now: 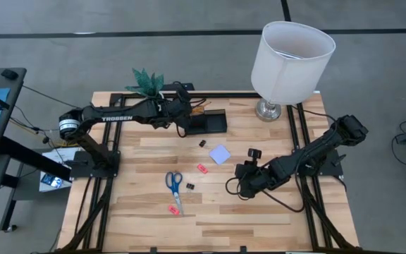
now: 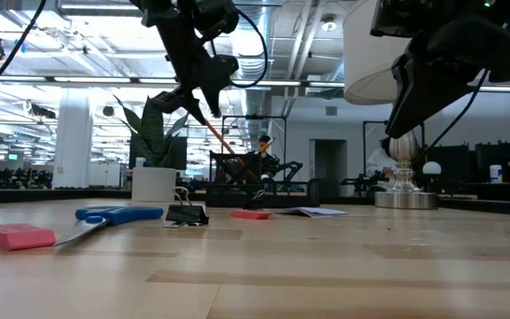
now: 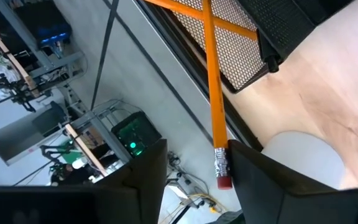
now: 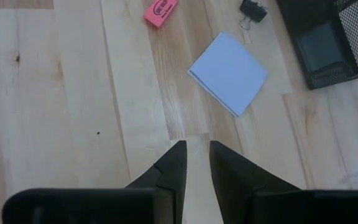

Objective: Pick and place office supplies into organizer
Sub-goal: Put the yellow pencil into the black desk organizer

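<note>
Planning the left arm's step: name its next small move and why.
Probably lift the left gripper straight up and clear. Its fingers stand apart, and the orange pencil between them already leans tip-first into the organizer cup, eraser end up, so it looks released.

Blue scissors (image 2: 113, 215), black clip (image 2: 187, 214), pink eraser (image 2: 18, 235) on table (image 2: 326, 266); orange pencil (image 2: 222, 140) tilted behind.
</note>
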Controlling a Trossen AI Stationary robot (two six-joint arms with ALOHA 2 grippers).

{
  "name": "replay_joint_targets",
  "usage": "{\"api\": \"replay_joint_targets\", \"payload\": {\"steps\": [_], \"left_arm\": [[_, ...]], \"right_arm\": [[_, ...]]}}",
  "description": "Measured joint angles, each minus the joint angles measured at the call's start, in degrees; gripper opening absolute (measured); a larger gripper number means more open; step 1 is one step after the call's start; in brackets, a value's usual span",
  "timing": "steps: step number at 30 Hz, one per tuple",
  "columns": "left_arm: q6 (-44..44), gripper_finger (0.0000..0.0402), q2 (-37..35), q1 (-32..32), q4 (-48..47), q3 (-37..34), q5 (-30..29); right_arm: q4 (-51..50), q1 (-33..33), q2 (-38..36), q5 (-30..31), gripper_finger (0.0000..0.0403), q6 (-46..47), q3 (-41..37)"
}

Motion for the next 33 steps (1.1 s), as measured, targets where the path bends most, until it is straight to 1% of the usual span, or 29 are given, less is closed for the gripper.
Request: {"api": "replay_joint_targets", "payload": {"steps": [7, 33], "left_arm": [[2.2, 0.0163, 0.0, 0.0, -0.2, 0.0, -3.0], [3.2, 0.0162, 0.0, 0.0, -1.3, 0.0, -2.1]], "right_arm": [[0.0, 0.0, 0.0, 0.0, 0.0066, 0.2, 0.0], [0.2, 0.0, 0.0, 0.0, 0.0066, 0.2, 0.0]]}}
